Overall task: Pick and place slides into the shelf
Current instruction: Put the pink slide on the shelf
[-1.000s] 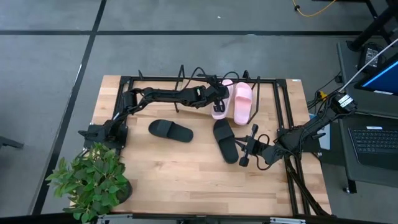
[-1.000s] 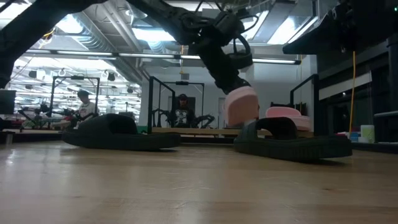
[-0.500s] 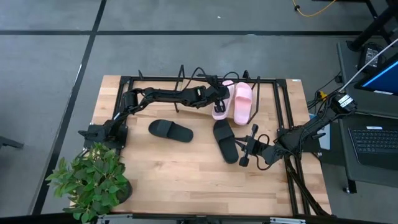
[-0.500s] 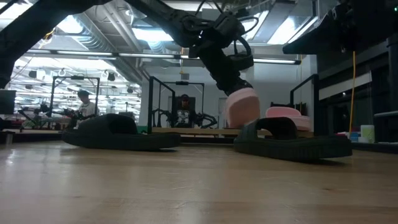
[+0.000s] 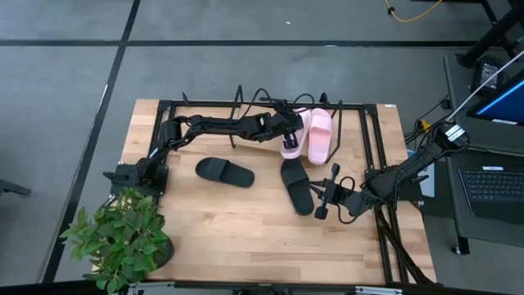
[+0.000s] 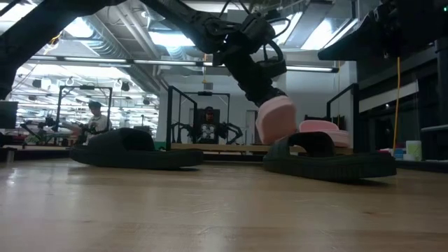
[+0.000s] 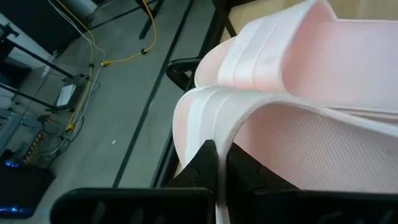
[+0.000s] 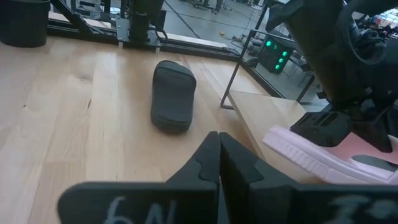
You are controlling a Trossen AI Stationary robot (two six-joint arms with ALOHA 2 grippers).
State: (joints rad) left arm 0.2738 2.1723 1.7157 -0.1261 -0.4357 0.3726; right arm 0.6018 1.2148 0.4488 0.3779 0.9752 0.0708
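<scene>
Pink slide, held: one pale slide (image 5: 289, 141) is pinched by its strap in the left hand (image 5: 286, 131), over the back of the desk (image 5: 246, 221) at the shelf (image 5: 348, 139). In the low view it hangs tilted, up off the wood (image 6: 276, 120).
Pink slide, placed: the other pink slide (image 5: 319, 135) already lies on the shelf, just beside the held one. They look like they're touching, but can't say for sure.
Left hand: fingers clamped narrow on the strap edge; the left wrist view shows the strap (image 7: 249, 124) squeezed between the two dark fingertips (image 7: 208, 163).
Black slide, near: one black slide (image 5: 296, 185) lies on the desk just in front of the shelf, angled, close to the right hand.
Black slide, far: the second black slide (image 5: 224, 172) sits more to the left side of the desk, apart from the first. It also shows in the right wrist view (image 8: 172, 96).
Right hand: the right hand (image 5: 324, 199) hovers well above the desk by the near black slide, fingers pressed together on nothing (image 8: 219, 163).
Plant: a leafy potted plant (image 5: 123, 238) sits at the desk's front left corner.
Background: a person (image 6: 92, 115) shows in the room behind, low view.
</scene>
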